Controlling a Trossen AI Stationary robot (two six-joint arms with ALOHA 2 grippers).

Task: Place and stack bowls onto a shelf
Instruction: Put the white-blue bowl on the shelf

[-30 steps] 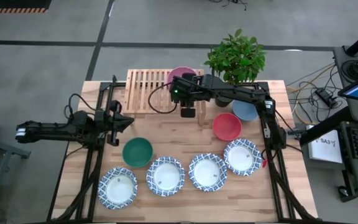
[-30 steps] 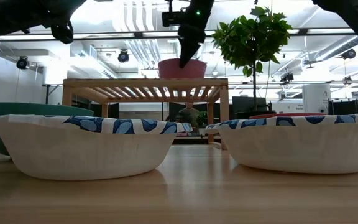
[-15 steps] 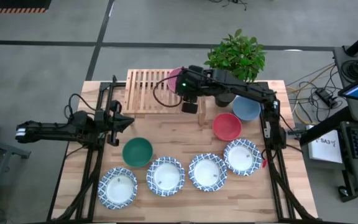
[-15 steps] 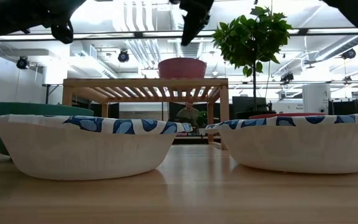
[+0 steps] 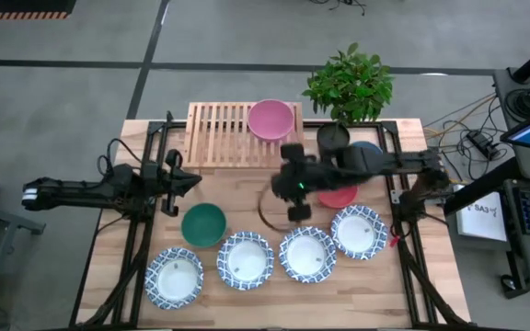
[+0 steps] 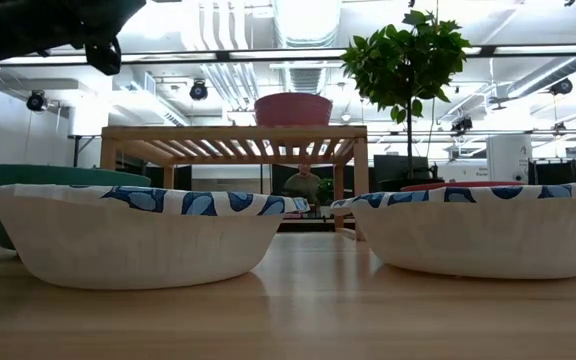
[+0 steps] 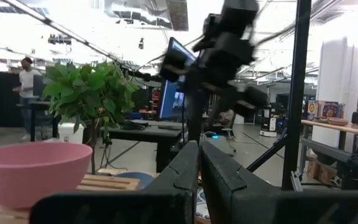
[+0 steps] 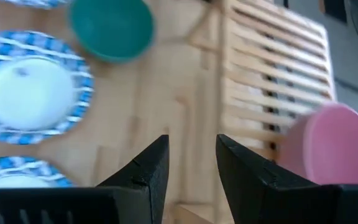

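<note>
One pink bowl (image 5: 270, 119) sits on the shelf (image 5: 217, 133); the right hand (image 5: 295, 191), fingers apart and empty, hovers mid-bench, the red bowl (image 5: 342, 196) just beside it. The left hand (image 5: 171, 180) waits closed.

**A:** Where does your right pincer (image 5: 294, 190) sit?

**B:** Over the table (image 5: 247, 188), empty. Behind it you have the shelf (image 5: 221, 134), one bowl (image 5: 270, 119) on the shelf's right end.

**A:** And before it?

**B:** Four bowls in a row (image 5: 273, 256). Left of it lies a single bowl (image 5: 203, 224); just right of it, two more (image 5: 343, 196), the plant (image 5: 350, 87) behind them. Your left pincer (image 5: 167, 183) waits well to the left
</note>
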